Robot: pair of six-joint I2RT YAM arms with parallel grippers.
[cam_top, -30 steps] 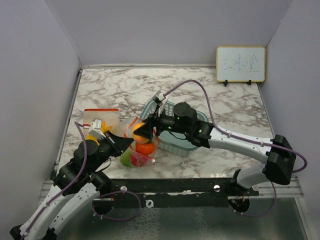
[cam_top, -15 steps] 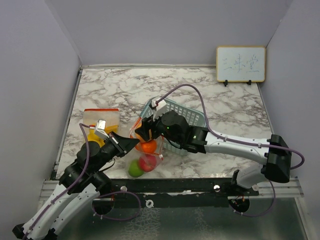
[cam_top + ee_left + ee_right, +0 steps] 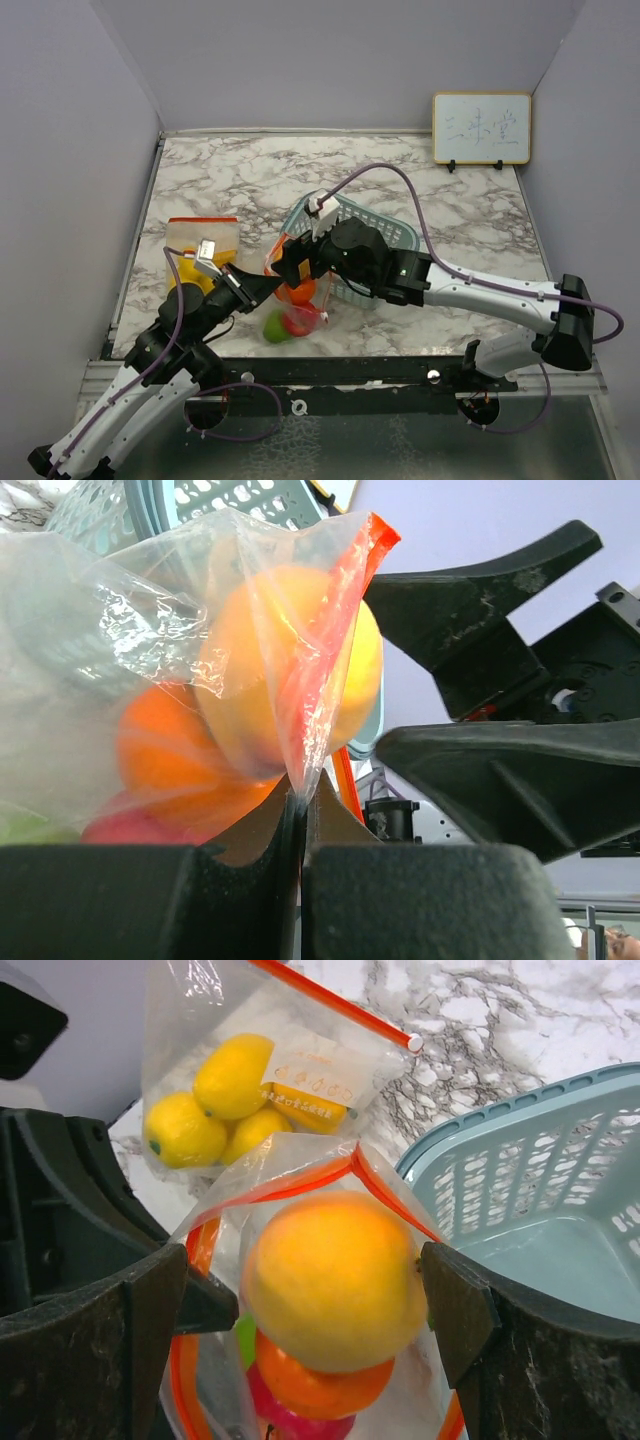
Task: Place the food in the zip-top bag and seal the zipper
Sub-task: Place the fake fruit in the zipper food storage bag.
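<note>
The clear zip-top bag (image 3: 292, 305) hangs between my grippers with its mouth open. Its orange-red zipper (image 3: 300, 1182) rims the mouth. Inside are a yellow-orange fruit (image 3: 335, 1280) on top, an orange one (image 3: 320, 1385), a red one (image 3: 300, 319) and a green one (image 3: 275, 327). My left gripper (image 3: 300, 795) is shut on the bag's edge beside the zipper (image 3: 330, 630). My right gripper (image 3: 305, 1265) is open over the mouth, one finger on each side of the yellow-orange fruit. In the top view it (image 3: 290, 263) hides that fruit.
A second clear bag (image 3: 200, 245) with yellow lemons (image 3: 205, 1110) and its own orange-red strip lies at the left. The teal lattice basket (image 3: 385, 235) stands right behind the right gripper. A small whiteboard (image 3: 481, 128) leans on the back wall.
My right gripper has stayed over the bag mouth with the yellow-orange fruit. The bag and its fruits have shifted slightly right. The left gripper still holds the bag's edge.
</note>
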